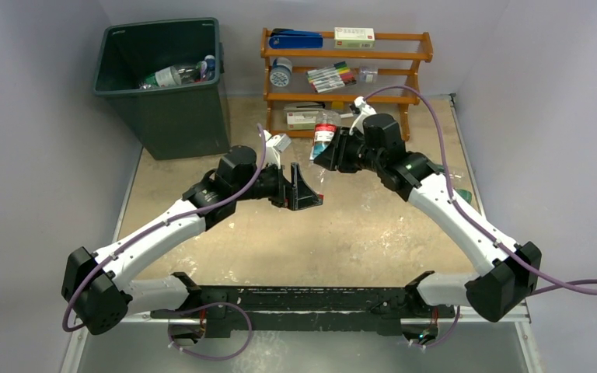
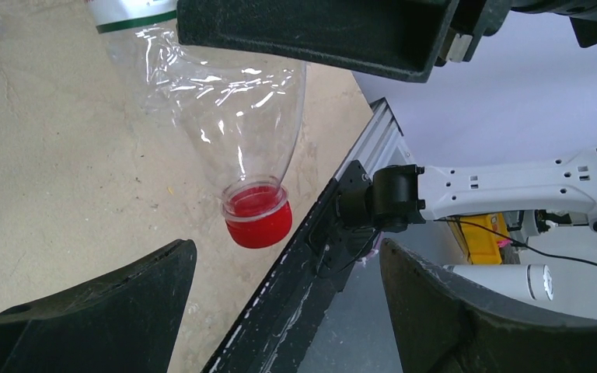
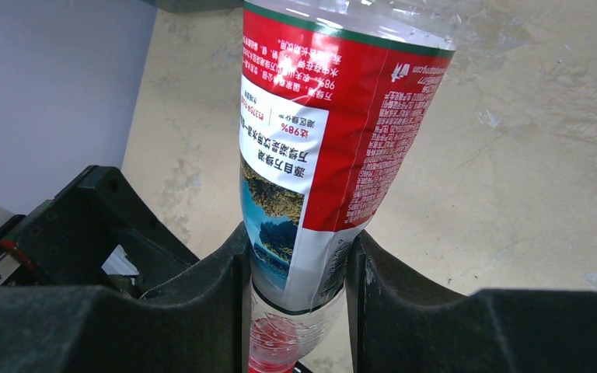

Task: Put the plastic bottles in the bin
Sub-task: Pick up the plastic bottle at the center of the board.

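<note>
My right gripper (image 1: 328,151) is shut on a clear plastic bottle (image 1: 325,132) with a red label. It holds the bottle cap-down above the table, in front of the rack. In the right wrist view the pads (image 3: 237,280) squeeze the bottle (image 3: 334,116) at the label's lower edge, around my right gripper (image 3: 299,268). My left gripper (image 1: 308,192) is open and empty, just below and left of it. In the left wrist view my left gripper (image 2: 286,256) gapes under the bottle's red cap (image 2: 258,219). The dark green bin (image 1: 179,116) stands at the far left with several bottles (image 1: 175,75) inside.
An orange wooden rack (image 1: 342,56) at the back holds a blue stapler, a small box, marker pens and tape. A crumpled clear plastic item (image 1: 461,190) lies behind the right forearm, partly hidden. The table's metal edge rail (image 2: 334,210) runs well away from the left gripper.
</note>
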Tool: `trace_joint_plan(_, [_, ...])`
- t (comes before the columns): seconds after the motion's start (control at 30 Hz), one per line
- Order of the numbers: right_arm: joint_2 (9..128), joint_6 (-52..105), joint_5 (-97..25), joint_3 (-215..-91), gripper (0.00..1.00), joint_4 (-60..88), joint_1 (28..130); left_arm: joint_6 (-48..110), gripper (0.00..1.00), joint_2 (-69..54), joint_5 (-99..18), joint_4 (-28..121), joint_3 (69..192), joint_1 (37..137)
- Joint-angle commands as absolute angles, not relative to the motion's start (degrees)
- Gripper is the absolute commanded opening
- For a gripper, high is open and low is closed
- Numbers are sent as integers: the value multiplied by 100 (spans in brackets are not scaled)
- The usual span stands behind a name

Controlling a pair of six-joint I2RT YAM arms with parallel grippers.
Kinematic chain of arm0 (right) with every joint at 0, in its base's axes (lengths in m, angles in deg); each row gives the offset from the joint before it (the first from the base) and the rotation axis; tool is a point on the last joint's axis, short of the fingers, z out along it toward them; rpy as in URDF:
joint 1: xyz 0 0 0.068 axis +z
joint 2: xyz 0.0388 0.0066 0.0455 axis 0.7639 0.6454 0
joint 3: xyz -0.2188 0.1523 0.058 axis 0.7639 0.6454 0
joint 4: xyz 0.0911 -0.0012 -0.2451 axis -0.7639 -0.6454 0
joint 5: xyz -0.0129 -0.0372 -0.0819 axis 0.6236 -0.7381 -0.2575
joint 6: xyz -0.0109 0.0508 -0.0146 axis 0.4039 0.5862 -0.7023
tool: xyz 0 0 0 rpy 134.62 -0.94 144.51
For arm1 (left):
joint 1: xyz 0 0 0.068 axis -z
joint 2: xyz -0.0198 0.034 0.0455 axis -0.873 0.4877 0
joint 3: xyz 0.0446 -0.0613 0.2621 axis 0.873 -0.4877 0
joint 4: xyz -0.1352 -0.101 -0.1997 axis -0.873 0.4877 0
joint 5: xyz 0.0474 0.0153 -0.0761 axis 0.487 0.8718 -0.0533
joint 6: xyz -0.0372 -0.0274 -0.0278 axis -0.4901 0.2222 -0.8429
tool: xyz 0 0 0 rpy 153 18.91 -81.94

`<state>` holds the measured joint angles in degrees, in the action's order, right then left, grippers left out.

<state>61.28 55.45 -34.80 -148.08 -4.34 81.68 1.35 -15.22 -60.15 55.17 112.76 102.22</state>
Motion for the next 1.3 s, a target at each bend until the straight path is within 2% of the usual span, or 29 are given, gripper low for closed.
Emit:
trace_joint_plan(0.0, [6057,5661,-3389,-14901,18,-74,8296,99,87,-1526,-5899,5112,11195,10254])
trace_joint_plan(0.9, [6118,6761,-3378,-14679,17,491,8549,-219,77,-1673,-5406,4611,10957,10278])
trace_joint_plan(1.27, [6166,6805,-3614,-14812,18,395,8546,-237,66,-1733,-5354,4732,10948,10282])
